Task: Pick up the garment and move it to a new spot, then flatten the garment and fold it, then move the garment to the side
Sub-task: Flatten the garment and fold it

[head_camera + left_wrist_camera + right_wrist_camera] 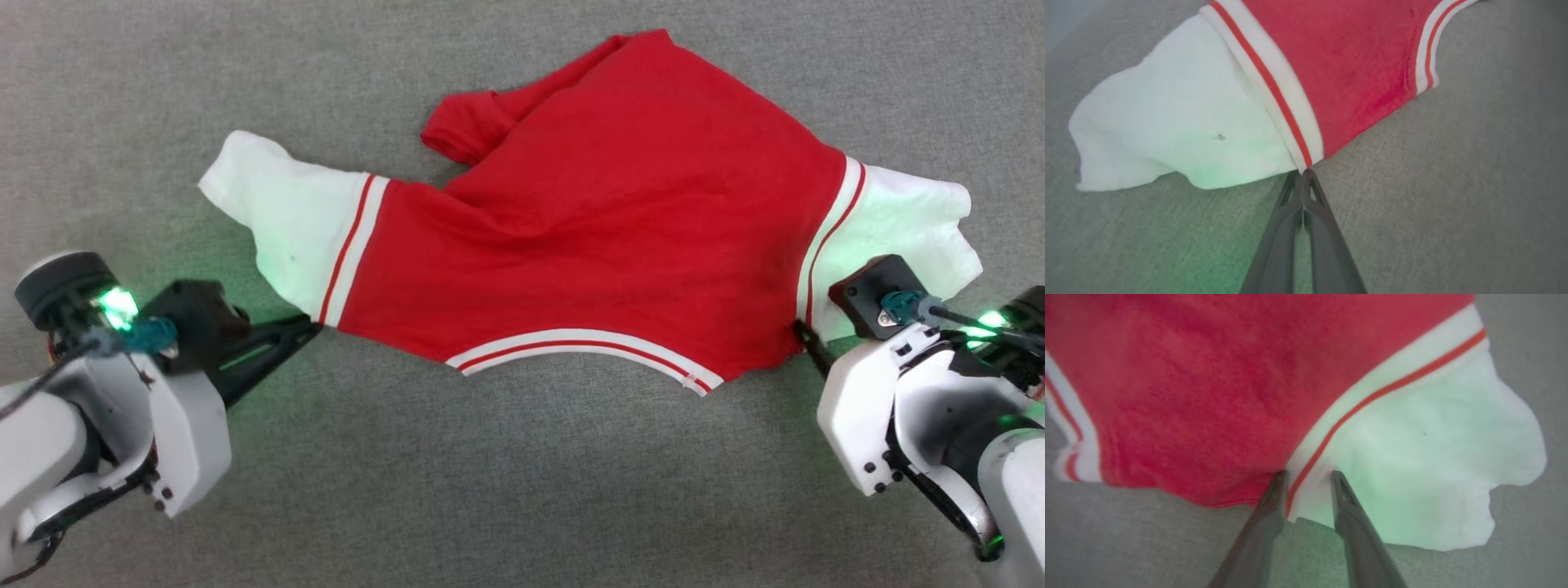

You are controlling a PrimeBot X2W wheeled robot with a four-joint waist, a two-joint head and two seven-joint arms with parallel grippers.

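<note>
The garment [604, 212] lies spread on a grey cloth surface, a red T-shirt with white sleeves and striped trim, its neckline toward me and its far hem bunched up. My left gripper [314, 327] is shut on the garment at the near end of the left sleeve seam. In the left wrist view the fingertips [1305, 172] meet on the striped corner of the garment [1355, 61]. My right gripper [802, 333] is at the right sleeve seam. In the right wrist view its fingers [1308, 477] stand apart, straddling the striped trim of the garment [1188, 396].
The grey cloth surface [522, 490] stretches flat on all sides of the shirt. Green light from both wrists tints the white sleeves and the cloth near them.
</note>
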